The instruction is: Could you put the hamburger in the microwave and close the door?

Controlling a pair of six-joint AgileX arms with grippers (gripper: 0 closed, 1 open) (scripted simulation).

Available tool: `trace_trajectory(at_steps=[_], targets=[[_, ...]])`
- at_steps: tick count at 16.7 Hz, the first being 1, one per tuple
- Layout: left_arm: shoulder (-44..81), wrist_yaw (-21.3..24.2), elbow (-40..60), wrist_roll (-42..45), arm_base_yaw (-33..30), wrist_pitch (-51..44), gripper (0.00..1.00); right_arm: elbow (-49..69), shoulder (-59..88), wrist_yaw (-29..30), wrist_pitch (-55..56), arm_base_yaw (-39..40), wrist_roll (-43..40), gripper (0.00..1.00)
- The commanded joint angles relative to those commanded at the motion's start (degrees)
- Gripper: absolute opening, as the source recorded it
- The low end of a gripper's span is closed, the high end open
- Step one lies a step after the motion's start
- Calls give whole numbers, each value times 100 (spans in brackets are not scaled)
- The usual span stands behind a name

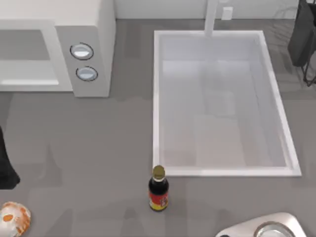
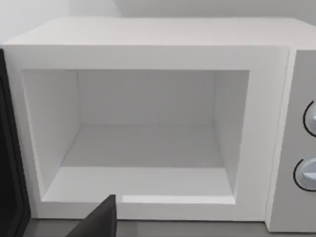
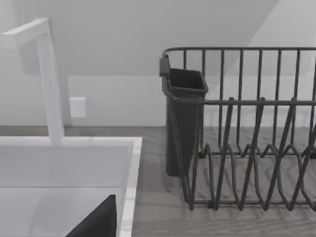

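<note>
While the microwave [image 1: 74, 44] gapes upper left, the hamburger [image 1: 14, 218] sits lower left; hand states unclear.

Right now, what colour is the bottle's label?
Red with yellow, on the dark bottle; top view shows it best.

A matte black, angular body part of the left arm [image 1: 6, 163] is seen at the top view's left edge. In each wrist view a dark charcoal wedge-shaped piece (flat-faced, with one straight vertical edge) is shown, without visible cables, screws or markings.
</note>
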Motion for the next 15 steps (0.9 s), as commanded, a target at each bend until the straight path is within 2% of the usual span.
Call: trace_trajectory(at_steps=[4, 7, 15], targets=[[197, -5, 147, 45, -7, -190, 100, 0, 0, 0, 0, 0, 0, 100], [937, -5, 632, 199, -50, -847, 100, 0, 0, 0, 0, 0, 0, 100], [4793, 20, 2556, 829, -239, -3636, 100, 0, 0, 0, 0, 0, 0, 100]])
